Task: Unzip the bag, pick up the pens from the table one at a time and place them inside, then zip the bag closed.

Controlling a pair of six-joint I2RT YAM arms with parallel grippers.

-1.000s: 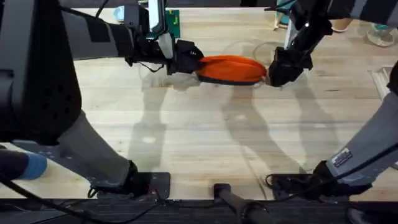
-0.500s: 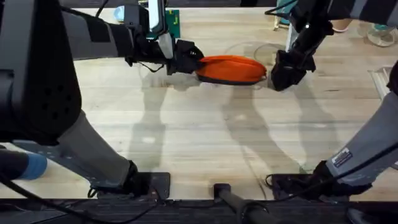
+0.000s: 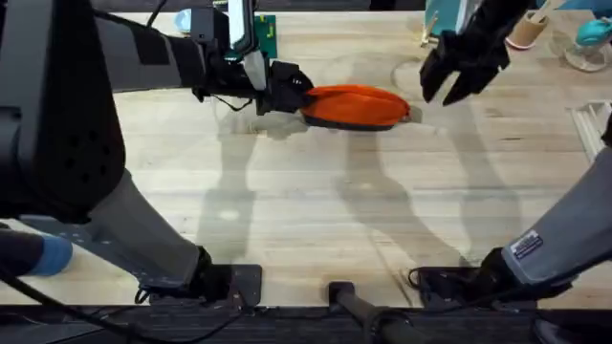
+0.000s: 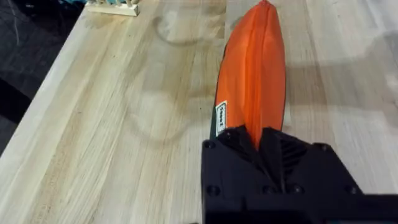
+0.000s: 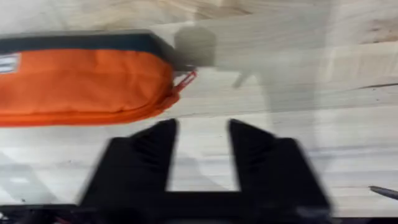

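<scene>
My left fingers (image 3: 287, 89) pinch the left end of the orange bag (image 3: 356, 105), lying on the table (image 3: 316, 210) at upper centre, while my right fingers (image 3: 459, 81) hang spread just beyond its right end.

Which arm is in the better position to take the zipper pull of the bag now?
The right. Its open tool hangs free just off the end of the orange bag where the small pull tab sticks out. The left tool is shut on the bag's other end, holding it steady.
</scene>
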